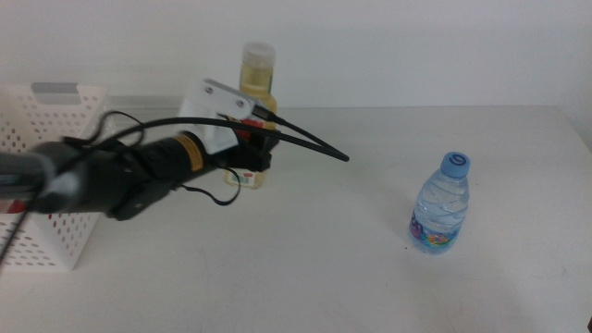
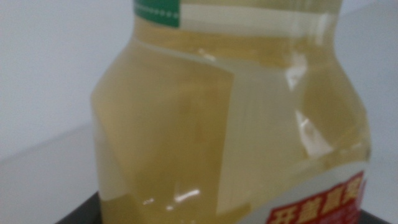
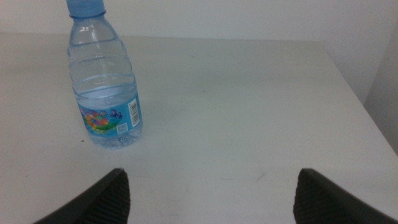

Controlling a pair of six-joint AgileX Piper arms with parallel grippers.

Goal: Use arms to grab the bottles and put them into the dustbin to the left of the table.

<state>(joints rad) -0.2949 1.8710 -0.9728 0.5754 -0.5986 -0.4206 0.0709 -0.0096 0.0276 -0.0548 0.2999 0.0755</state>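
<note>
Overhead, white wall backs the pale table (image 1: 324, 268); left hand (image 1: 254, 153) unclear, right hand (image 3: 211, 193) spread.

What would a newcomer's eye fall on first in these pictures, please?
Probably the left gripper, reaching in from the left beside the white basket, around the yellow-liquid bottle at the table's far side. Next, the blue-capped water bottle standing alone on the right, with the right gripper open before it.
</note>
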